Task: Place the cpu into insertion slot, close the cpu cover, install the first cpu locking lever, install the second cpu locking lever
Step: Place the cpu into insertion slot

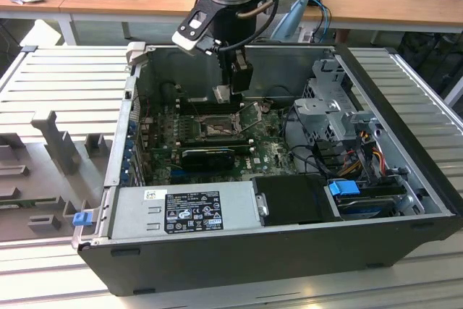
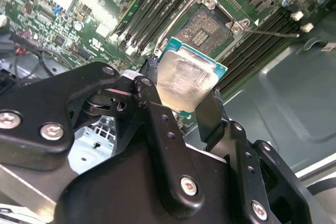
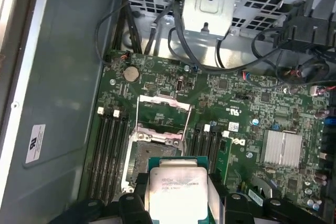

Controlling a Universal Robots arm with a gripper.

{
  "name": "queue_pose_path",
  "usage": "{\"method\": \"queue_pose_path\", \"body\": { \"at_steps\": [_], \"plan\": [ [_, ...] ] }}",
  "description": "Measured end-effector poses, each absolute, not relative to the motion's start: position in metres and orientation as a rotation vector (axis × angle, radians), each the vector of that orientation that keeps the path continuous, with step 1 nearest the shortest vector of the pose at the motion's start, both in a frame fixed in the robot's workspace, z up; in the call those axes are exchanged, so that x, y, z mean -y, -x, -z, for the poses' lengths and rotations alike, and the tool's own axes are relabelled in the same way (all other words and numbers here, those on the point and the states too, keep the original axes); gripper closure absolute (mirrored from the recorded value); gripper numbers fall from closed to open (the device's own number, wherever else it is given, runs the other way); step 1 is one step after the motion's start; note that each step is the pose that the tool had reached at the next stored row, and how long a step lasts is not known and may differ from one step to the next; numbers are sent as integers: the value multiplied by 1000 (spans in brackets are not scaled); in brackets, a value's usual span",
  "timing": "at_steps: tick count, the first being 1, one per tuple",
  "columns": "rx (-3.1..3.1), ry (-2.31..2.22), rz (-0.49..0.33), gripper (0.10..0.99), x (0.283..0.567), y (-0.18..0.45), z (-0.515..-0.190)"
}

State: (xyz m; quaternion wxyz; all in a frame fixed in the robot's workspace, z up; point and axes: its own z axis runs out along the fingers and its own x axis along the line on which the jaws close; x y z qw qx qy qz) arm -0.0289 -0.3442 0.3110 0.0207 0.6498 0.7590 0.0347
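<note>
The tool's [image 2: 181, 98] black linkage sits closest in the second wrist view. Its two fingers are clamped on opposite edges of the cpu [image 2: 186, 80], whose silvery lid faces the camera. In the exterior view the chip hangs inside the open computer case [image 1: 289, 251], above the green motherboard [image 3: 236, 103] and clear of it. Whether it is directly over the insertion slot [image 2: 207, 30] or just beside it, I cannot tell. The slot lies bare with its greyish pin field exposed. The cpu cover [image 3: 164, 103] stands swung up off the slot, and a thin locking lever [image 2: 273, 34] juts free beside it. The cpu is not yet seated. It is probably light, stiff and thin, with a smooth lid that could slip. The edge grip seems right, since its underside and the slot's pins are likely fragile.
</note>
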Motion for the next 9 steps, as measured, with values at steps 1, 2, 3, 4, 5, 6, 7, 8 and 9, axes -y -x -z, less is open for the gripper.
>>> {"method": "queue_pose_path", "body": {
  "at_steps": [1,2,3,4,5,6,7,8,9],
  "plan": [
    [-2345,-2024,-107,557,344,29,-311],
    [-2343,-2027,-108,557,344,29,-310],
    [-2342,-2027,-107,557,344,29,-309],
    [-2342,-2028,-107,557,344,29,-309],
    [-2341,-2027,-108,557,344,29,-307],
    [-2341,-2027,-109,557,344,29,-306],
    [-2340,-2026,-110,557,344,29,-304],
    [-2340,-2026,-111,557,344,29,-303],
    [-2340,-2025,-111,557,344,29,-302]
  ]
}}
